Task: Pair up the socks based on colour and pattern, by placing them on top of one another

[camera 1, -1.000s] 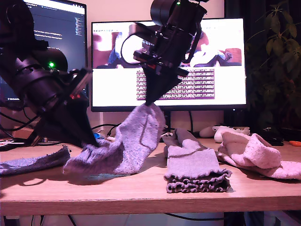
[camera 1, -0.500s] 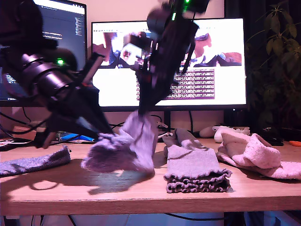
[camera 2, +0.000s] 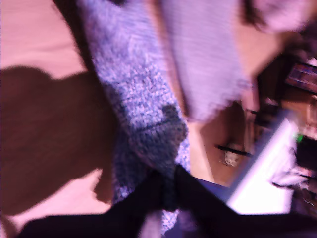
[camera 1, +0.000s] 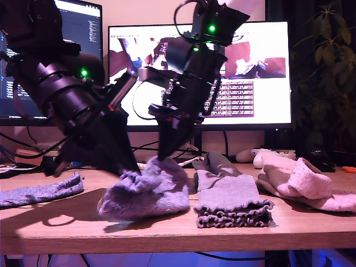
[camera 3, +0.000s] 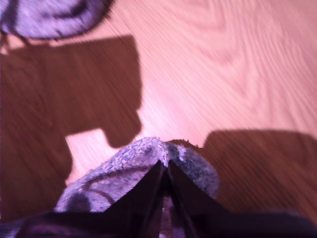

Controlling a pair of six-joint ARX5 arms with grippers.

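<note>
First hand (camera 1: 162, 158) and second hand (camera 1: 133, 169) both clamp speckled sock (camera 1: 147, 193), bunched on counter (camera 1: 167, 233), lying 9-to-3 in exterior view.

Grey sock (camera 1: 229, 196) crowds speckled sock (camera 1: 146, 193); bare table (camera 1: 50, 219) other side.

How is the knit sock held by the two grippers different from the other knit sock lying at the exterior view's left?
The held sock is bunched into a heap, pinched by my first gripper and my second gripper; the sock at the exterior view's left lies stretched out flat and no gripper touches it. The held sock sits beside the grey frilly sock; the other lies apart, near the table edge. Both show the same speckled blue-purple knit.
</note>
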